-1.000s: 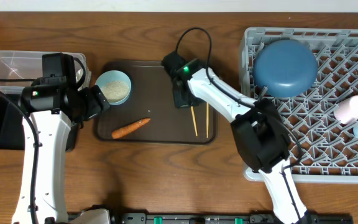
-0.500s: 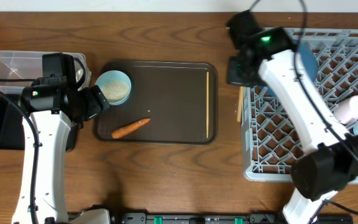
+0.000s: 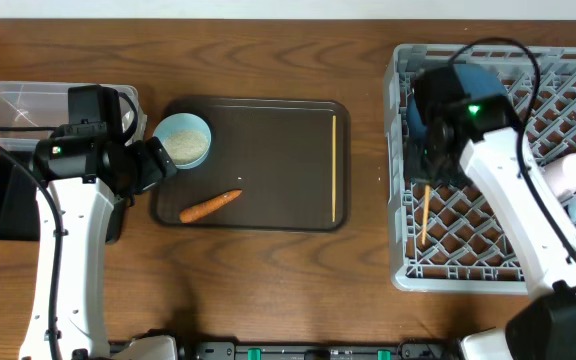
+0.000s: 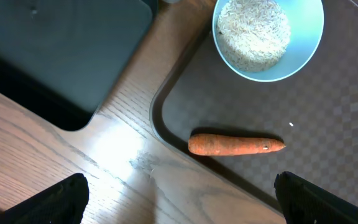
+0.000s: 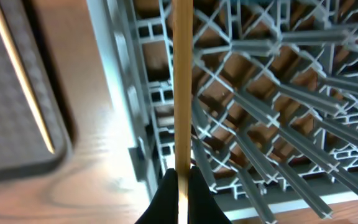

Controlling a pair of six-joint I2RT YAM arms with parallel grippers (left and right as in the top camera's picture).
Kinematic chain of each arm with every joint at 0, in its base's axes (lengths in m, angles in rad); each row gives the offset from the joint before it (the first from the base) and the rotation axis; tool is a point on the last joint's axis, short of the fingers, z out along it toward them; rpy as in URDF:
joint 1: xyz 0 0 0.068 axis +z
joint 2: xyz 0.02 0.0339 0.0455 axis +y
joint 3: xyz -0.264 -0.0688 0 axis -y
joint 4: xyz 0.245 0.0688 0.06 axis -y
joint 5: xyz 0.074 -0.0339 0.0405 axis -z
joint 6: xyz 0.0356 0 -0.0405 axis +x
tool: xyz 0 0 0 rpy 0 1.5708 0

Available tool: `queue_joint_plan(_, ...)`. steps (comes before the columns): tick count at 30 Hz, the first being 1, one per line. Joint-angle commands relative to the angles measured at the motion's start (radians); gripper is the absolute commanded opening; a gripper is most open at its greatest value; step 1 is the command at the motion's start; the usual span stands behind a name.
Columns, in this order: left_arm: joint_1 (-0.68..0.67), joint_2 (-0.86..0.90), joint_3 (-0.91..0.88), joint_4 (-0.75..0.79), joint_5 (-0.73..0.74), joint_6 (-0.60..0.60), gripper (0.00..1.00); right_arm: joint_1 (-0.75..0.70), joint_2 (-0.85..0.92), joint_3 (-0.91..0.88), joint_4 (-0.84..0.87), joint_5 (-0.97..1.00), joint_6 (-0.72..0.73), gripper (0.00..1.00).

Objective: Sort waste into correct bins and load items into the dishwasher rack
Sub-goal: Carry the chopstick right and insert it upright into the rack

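Wooden chopstick (image 5: 182, 81), pinched near its middle by the tightly closed right pincer (image 5: 182, 186), juts ahead of it over the rack (image 5: 260, 112). Best lower it flat across the lattice ribs before letting go, lest it slip through.

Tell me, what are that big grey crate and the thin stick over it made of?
The crate looks like matt grey moulded plastic: thin, uniform lattice ribs. The stick looks like pale wood or bamboo, seemingly unvarnished: even tan colour, no shine.
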Motion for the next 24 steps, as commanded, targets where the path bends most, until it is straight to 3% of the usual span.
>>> queue_joint_plan(1,0.005,-0.003,-0.006,-0.005,-0.012,-0.006,0.98,0.001,-0.023,-0.061,0.011,-0.008,-0.090,0.01)
queue_joint_plan(13,0.005,-0.003,-0.006,-0.006,-0.012,-0.005,0.98,0.004,-0.022,-0.223,0.168,-0.093,-0.092,0.03)
queue_joint_plan(15,0.005,-0.003,-0.006,-0.006,-0.012,-0.005,0.98,0.004,-0.022,-0.227,0.177,-0.093,-0.101,0.12)
queue_joint_plan(19,0.005,-0.003,-0.006,-0.006,-0.012,-0.005,0.98,0.004,-0.025,-0.220,0.185,-0.093,-0.118,0.56)
queue_joint_plan(24,0.005,-0.003,-0.006,-0.006,-0.012,-0.005,0.98,0.004,-0.043,-0.131,0.187,-0.095,-0.129,0.59)
